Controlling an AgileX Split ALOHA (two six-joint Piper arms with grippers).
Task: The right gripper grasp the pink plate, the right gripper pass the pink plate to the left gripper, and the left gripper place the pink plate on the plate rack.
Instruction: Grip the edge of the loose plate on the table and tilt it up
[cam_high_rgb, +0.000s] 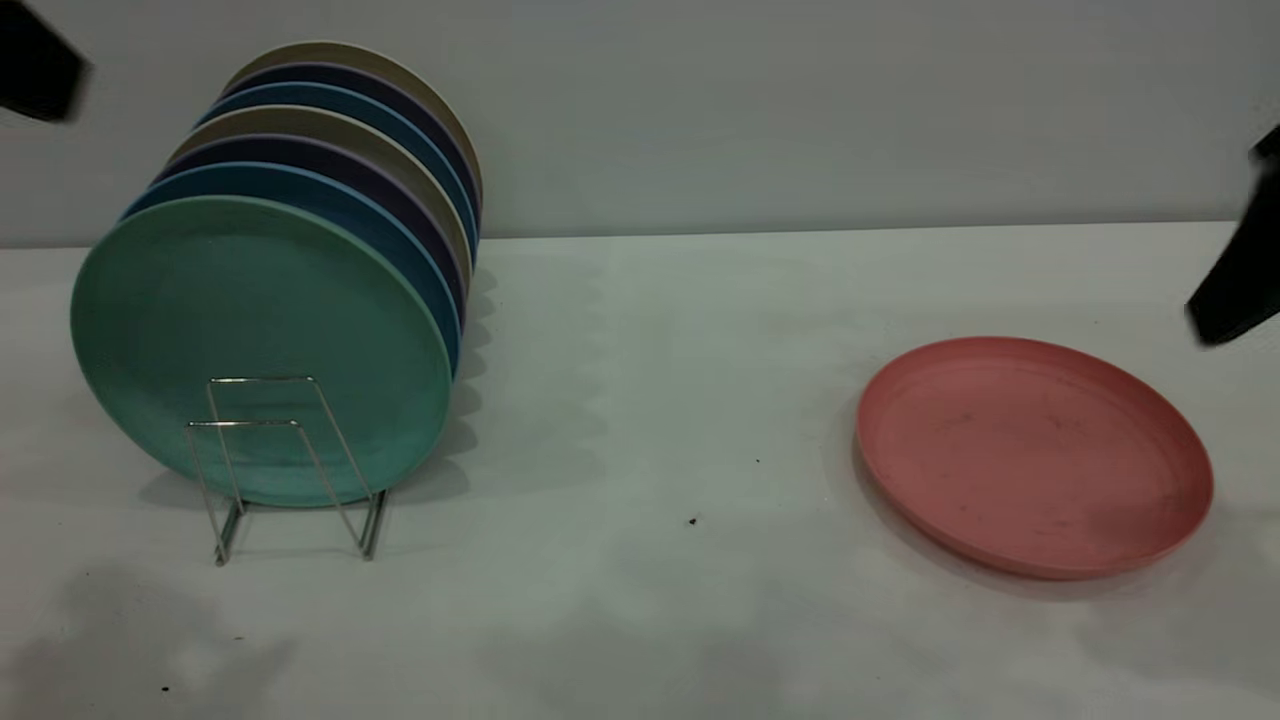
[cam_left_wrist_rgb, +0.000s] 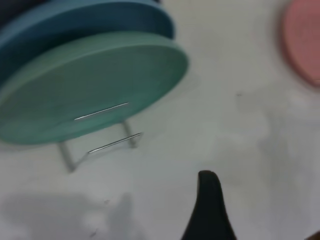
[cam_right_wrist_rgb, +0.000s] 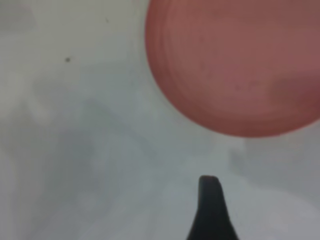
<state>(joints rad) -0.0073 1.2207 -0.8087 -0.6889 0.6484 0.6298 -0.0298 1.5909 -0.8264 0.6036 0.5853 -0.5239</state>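
Exterior view, itemised: pink plate (cam_high_rgb: 1035, 455) lies flat on the white table (cam_high_rgb: 640, 400), right of centre, rim up, faint dark scuffs on its face. Right gripper (cam_high_rgb: 1240, 260) enters at the right edge, above and in front of the plate's near rim, raised off the table, not touching the plate; whether its fingers are spread or closed cannot be told. Left gripper (cam_high_rgb: 35, 65) shows as a dark shape in the upper left corner, above and in front of the rack, well apart from the pink plate; its finger state likewise cannot be told. Plate rack (cam_high_rgb: 290, 470) stands at left, silver wire, two front loops bare. Green plate (cam_high_rgb: 250, 340) stands on edge just behind those loops, heading a row of blue, dark purple and beige plates (cam_high_rgb: 340, 140). Right wrist view: one black fingertip (cam_right_wrist_rgb: 210, 207) over bare table, the pink plate (cam_right_wrist_rgb: 235, 65) lying beyond it, apart. Left wrist view: one fingertip (cam_left_wrist_rgb: 210, 207) near the rack (cam_left_wrist_rgb: 105, 145).
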